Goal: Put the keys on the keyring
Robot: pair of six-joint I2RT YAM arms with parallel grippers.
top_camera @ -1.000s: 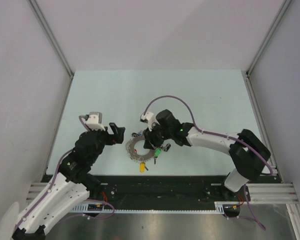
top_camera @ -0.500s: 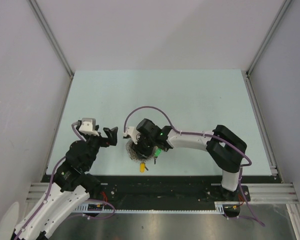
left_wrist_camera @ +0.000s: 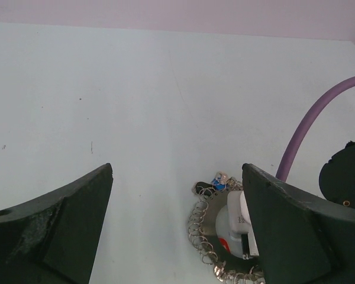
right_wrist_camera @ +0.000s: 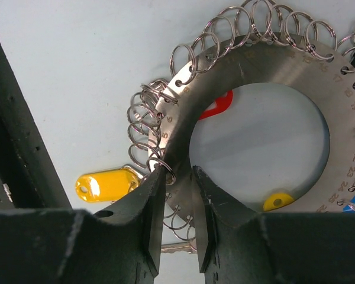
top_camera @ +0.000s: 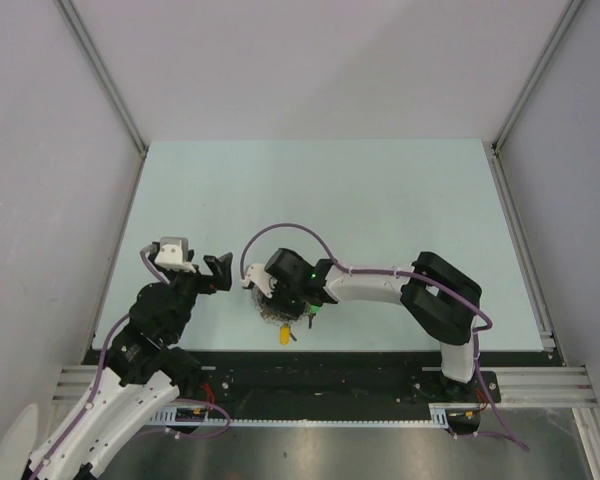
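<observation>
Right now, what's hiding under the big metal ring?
A red piece and a yellow piece poke out from beneath the ring; the rest of each is covered.

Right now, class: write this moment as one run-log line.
left gripper: open, empty, apart from keyring | right gripper: jaws astride keyring band, grip unconfirmed | yellow tag: outside ring

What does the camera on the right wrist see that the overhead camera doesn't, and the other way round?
Only the right wrist view: the numbers engraved on the keyring's flat steel band, the separate split rings threaded round its rim, a red tag showing in its hole, and the right gripper with a finger on either side of the band.
Only the top view: the left arm and right arm whole, the pale table, and the left gripper open, apart from the keyring.
Both: the keyring and the yellow tag beside it.
</observation>
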